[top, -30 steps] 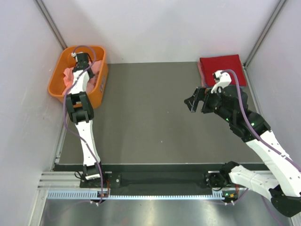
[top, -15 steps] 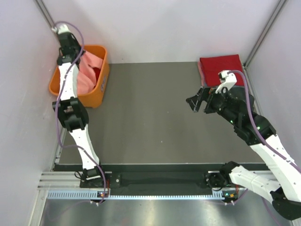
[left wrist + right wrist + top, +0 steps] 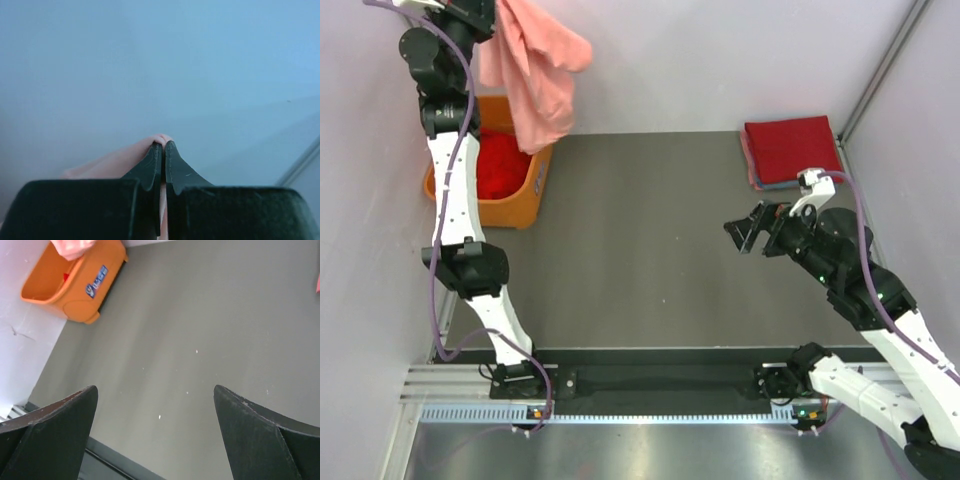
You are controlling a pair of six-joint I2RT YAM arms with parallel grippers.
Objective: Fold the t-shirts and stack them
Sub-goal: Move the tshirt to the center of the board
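One pink t-shirt (image 3: 535, 70) over blue-labelled tub (image 3: 60, 295)

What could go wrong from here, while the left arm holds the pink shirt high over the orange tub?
1. The left gripper pinches the salmon-pink t-shirt by a small fold at its fingertips; the hanging weight might pull it free.
2. The shirt hangs bunched, its lower edge near the orange tub in the top view; swinging it across could catch the rim.
3. The right gripper is open and far off, so it may land crumpled.

Lab test cell: white enclosure walls (image 3: 700, 60), grey table (image 3: 640, 250), aluminium mounting rail (image 3: 660, 412)
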